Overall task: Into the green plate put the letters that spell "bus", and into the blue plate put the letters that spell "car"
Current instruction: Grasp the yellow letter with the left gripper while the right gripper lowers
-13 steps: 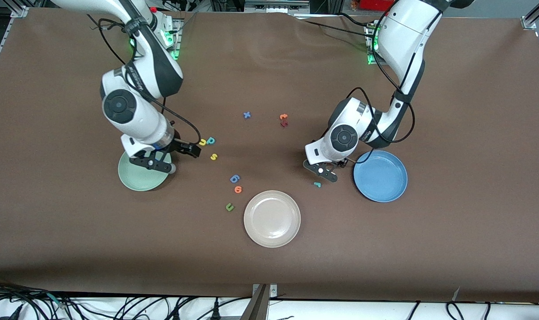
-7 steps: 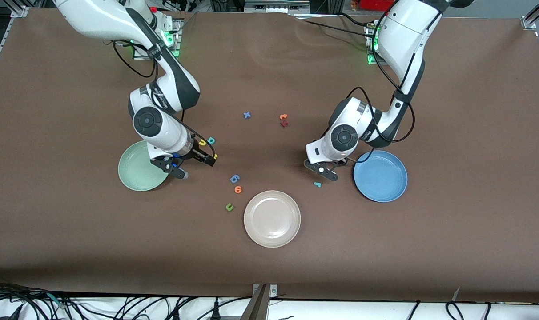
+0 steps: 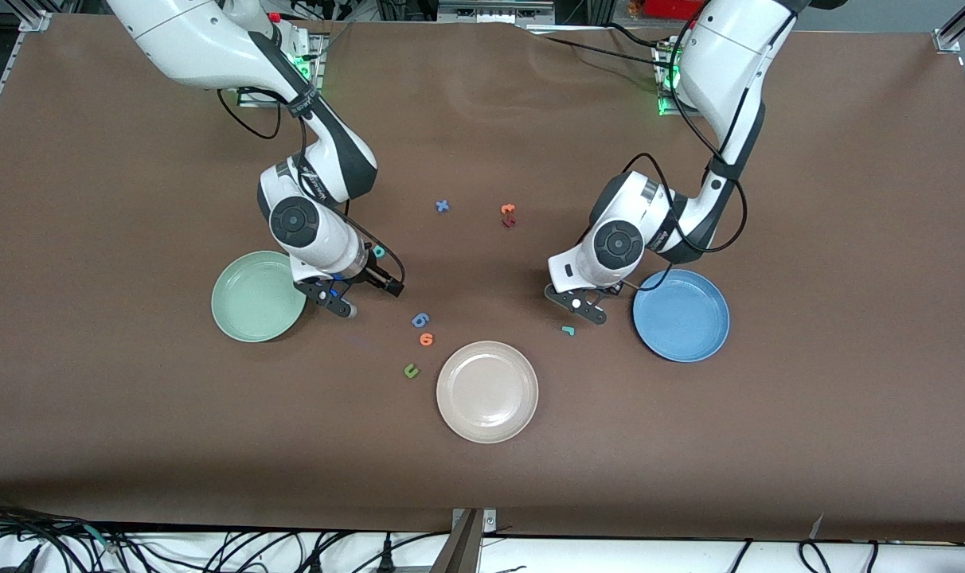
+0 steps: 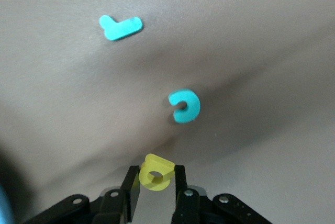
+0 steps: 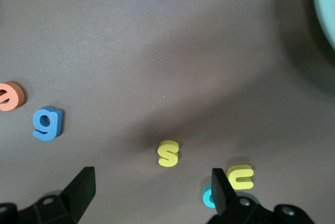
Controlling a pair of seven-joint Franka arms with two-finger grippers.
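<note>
Front view: we note the green plate [image 3: 244, 301] toward the right arm's end and the blue plate [image 3: 683, 317] toward the left arm's end, both without letters, and a beige plate [image 3: 487, 391] between them, nearer the camera. The right pincer [image 3: 363, 291] hangs low beside the green plate, with the teal b [image 3: 378, 251] showing by its wrist. The left pincer [image 3: 584, 309] is down beside the blue plate, with the teal r [image 3: 567, 329] just nearer the camera. Left wrist view: the left pincer [image 4: 155, 178] is clenched on the yellow a [image 4: 155, 171]. The c [image 4: 184, 105] and r [image 4: 121, 26] lie loose ahead of it. Right wrist view: the right pincer [image 5: 151, 190] is released and wide, straddling the yellow s [image 5: 168, 153], with the yellow u [image 5: 240, 177] and b [image 5: 208, 197] right at one finger [image 5: 220, 192]. We judge the risks as follows. The a is pinched only at the tips, so it could twist out on the lift. When the right pincer closes, that finger could drag the u or b along, or nudge the s askew. The surface is a brown mat, faintly rippled near the bases. Cables run along the near edge, and green lamps glow at both bases.
</note>
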